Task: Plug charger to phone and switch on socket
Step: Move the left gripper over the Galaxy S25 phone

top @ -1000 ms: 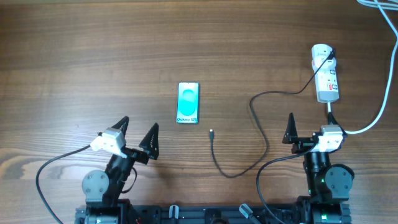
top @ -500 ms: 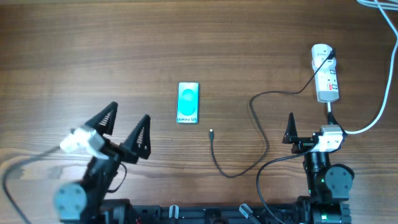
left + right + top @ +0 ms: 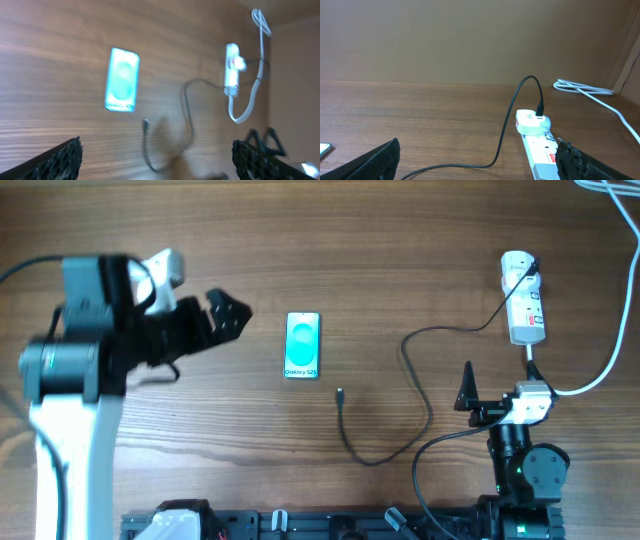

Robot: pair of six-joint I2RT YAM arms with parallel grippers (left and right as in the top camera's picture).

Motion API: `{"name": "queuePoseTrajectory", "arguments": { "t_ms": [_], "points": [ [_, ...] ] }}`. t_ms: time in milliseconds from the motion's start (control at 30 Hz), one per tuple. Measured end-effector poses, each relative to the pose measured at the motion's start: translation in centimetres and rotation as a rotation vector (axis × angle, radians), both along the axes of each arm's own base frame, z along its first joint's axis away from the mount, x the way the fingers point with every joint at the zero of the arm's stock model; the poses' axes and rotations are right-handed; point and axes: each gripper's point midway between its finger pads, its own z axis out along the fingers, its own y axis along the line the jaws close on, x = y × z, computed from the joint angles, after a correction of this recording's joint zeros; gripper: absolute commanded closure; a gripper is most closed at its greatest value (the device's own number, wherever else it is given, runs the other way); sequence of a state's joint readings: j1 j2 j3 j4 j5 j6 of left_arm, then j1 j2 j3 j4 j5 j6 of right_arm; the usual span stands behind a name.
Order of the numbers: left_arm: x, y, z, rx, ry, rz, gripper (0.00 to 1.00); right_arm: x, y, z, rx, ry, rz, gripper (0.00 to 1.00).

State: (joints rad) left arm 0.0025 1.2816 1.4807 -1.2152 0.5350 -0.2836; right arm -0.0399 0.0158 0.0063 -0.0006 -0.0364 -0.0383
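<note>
The phone (image 3: 303, 345), with its cyan screen up, lies flat at the table's middle. It also shows in the left wrist view (image 3: 121, 79). The charger, a thin black cable, has its metal plug tip (image 3: 340, 392) free just right of and below the phone. It loops right up to the white socket (image 3: 523, 310) at the far right. My left gripper (image 3: 228, 308) is open and empty, raised left of the phone. My right gripper (image 3: 495, 392) is open and empty, below the socket (image 3: 542, 142). Nothing is between its fingers.
A thicker white lead (image 3: 610, 360) runs from the socket round the right edge to the back corner (image 3: 590, 92). The black cable's loop (image 3: 385, 458) lies left of the right arm base. A wall stands behind the table.
My left arm has risen from the front left and swung up and forward, so its open gripper is now left of the phone. The right arm, phone and cable have not moved.
</note>
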Motion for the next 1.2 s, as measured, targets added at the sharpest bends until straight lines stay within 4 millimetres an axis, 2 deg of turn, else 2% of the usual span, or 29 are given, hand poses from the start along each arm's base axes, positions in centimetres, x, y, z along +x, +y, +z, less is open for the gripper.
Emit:
{"name": "queuePoseTrajectory", "arguments": {
  "t_ms": [167, 433, 567, 700, 800, 900, 1200],
  "points": [
    [1.3, -2.2, -4.0, -0.023, 0.178, -0.060, 0.00, 0.0, 0.0, 0.0, 0.000, 0.000, 0.000, 0.00],
    [0.1, -7.0, -10.1, 0.204, 0.356, -0.149, 0.01, 0.0, 0.0, 0.0, 0.000, 0.000, 0.000, 0.00],
    [0.5, -6.4, -11.6, 0.317, 0.446, -0.135, 0.00, 0.0, 0.0, 0.0, 0.000, 0.000, 0.000, 0.00],
    [1.9, -5.2, -13.5, 0.432, 0.511, -0.110, 0.00, 0.0, 0.0, 0.0, 0.000, 0.000, 0.000, 0.00],
    [2.6, -4.9, -15.9, 0.483, 0.561, -0.109, 0.00, 0.0, 0.0, 0.0, 0.000, 0.000, 0.000, 0.00],
    [4.0, -5.4, -18.1, 0.504, 0.557, -0.112, 0.00, 0.0, 0.0, 0.0, 0.000, 0.000, 0.000, 0.00],
    [7.2, -7.2, -18.3, 0.456, 0.415, -0.123, 0.00, 0.0, 0.0, 0.0, 0.000, 0.000, 0.000, 0.00]
  ]
}}
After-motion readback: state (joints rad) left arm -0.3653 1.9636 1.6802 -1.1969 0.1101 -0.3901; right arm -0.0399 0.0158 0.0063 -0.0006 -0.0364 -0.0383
